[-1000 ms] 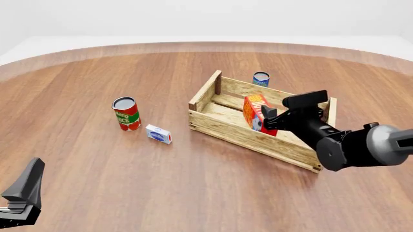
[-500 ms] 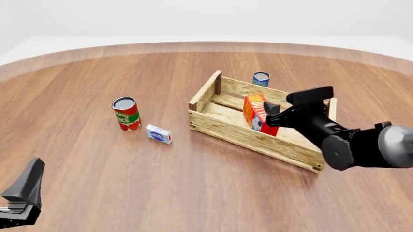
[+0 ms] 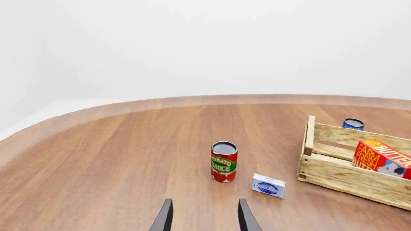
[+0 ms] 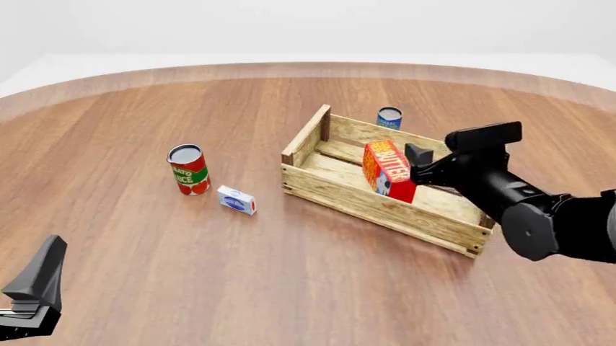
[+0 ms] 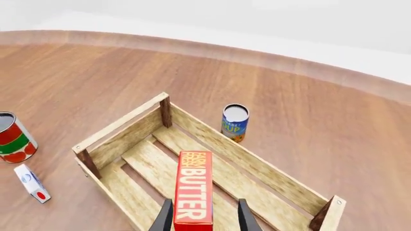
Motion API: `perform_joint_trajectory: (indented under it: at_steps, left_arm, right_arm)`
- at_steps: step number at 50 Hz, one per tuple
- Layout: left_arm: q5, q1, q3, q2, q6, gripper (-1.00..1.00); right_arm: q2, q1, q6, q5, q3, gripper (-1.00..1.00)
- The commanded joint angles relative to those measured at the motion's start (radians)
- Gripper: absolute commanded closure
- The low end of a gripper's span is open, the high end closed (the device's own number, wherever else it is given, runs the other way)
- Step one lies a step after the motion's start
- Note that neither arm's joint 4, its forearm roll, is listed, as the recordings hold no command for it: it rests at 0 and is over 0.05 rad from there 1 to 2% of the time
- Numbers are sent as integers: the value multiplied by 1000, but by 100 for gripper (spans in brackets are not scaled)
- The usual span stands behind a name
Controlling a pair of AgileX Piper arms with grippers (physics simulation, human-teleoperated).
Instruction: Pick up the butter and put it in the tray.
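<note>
The round wooden tabletop (image 4: 288,274) carries the slatted wooden tray (image 4: 366,202) right of its centre. The butter carton (image 4: 388,170) stands on edge inside the tray, on its floor slats, clear of the right gripper's (image 5: 202,216) fingers, which are open and drawn back from it. A tomato sauce can (image 4: 189,169) and a small white-and-blue box (image 4: 236,200) stand left of the tray, and a blue can (image 4: 389,117) stands behind its far wall. The left gripper (image 3: 202,216) hangs parted and empty near the tabletop's near left edge.

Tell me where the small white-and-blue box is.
Front view: the small white-and-blue box lies on the table's left half, beside the red tomato sauce can, left of the wooden slatted tray.
</note>
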Motion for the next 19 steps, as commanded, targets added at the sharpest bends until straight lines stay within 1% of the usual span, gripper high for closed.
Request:
perform_joint_trajectory:
  at_steps: [1,19]
  left_arm:
    - [0,0,0,0,0,-100]
    - [0,0,0,0,0,-100]
  right_arm:
    - [-72,-16,19,13,34,-100]
    - [-162,-19,13,62,53,-100]
